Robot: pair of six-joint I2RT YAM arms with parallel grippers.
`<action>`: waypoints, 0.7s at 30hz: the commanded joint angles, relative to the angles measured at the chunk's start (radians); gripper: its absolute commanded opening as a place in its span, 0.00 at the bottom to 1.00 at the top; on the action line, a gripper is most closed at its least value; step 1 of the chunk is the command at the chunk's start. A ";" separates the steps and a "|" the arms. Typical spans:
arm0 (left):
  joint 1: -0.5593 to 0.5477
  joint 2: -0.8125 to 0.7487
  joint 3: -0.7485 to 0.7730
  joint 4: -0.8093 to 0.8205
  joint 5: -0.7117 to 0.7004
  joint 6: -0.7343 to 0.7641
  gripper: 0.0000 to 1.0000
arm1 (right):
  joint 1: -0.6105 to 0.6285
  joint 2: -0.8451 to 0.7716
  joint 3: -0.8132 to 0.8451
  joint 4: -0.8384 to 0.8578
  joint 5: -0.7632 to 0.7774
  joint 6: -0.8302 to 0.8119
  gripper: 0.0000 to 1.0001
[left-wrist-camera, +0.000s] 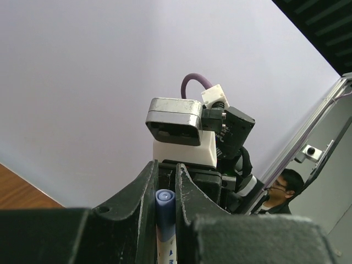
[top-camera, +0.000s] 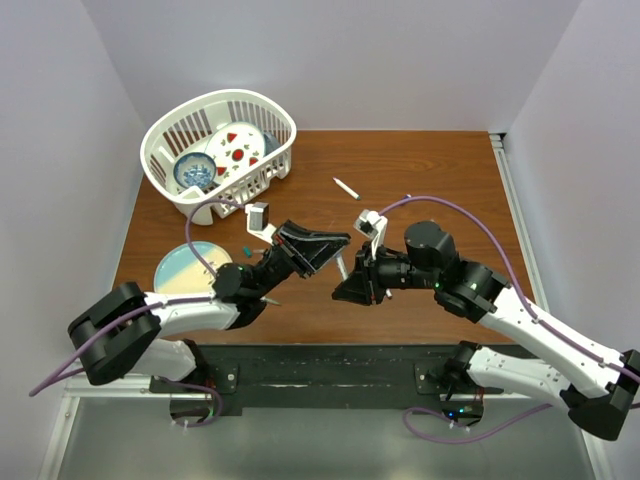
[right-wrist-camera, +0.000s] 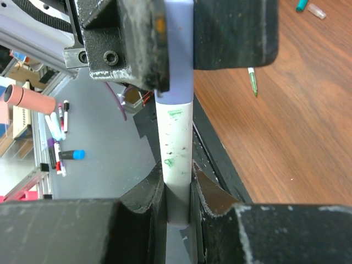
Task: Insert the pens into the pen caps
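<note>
Purple cap point(right-wrist-camera: 179, 49) pinched in left gripper point(left-wrist-camera: 165, 182), pen point(right-wrist-camera: 176, 137) clamped in right gripper point(right-wrist-camera: 177, 203); loose pen point(top-camera: 346, 187), basket point(top-camera: 222, 97) beyond.

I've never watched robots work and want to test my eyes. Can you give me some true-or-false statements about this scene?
1. The right gripper holds a white pen by its barrel. True.
2. The left gripper is empty. False: it is shut on the purple cap at that pen's end.
3. The white basket is empty. False: a bowl and a plate lie in it.
4. A second pen lies loose on the table, beyond the grippers. True.
</note>
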 commanded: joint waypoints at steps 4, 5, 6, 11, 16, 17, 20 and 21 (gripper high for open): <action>-0.142 0.035 -0.110 0.028 0.407 -0.012 0.00 | -0.089 0.039 0.208 0.562 0.148 -0.004 0.00; -0.131 0.022 -0.086 -0.001 0.403 -0.010 0.00 | -0.089 0.042 0.209 0.546 0.112 -0.011 0.00; -0.102 -0.014 -0.069 -0.106 0.392 0.011 0.00 | -0.089 0.042 0.200 0.506 0.073 -0.017 0.00; 0.010 -0.126 0.066 -0.598 0.303 0.103 0.00 | -0.089 -0.074 -0.002 0.408 0.000 -0.048 0.31; 0.104 -0.196 0.140 -0.852 0.219 0.208 0.00 | -0.088 -0.247 -0.156 0.228 -0.058 -0.045 0.60; 0.107 -0.199 0.170 -0.950 0.161 0.229 0.00 | -0.088 -0.275 -0.197 0.198 -0.066 -0.038 0.67; 0.108 -0.176 0.181 -1.009 0.089 0.249 0.00 | -0.088 -0.388 -0.251 0.086 -0.080 -0.031 0.89; 0.108 -0.148 0.184 -1.023 0.067 0.254 0.00 | -0.088 -0.413 -0.259 0.040 -0.080 -0.031 0.91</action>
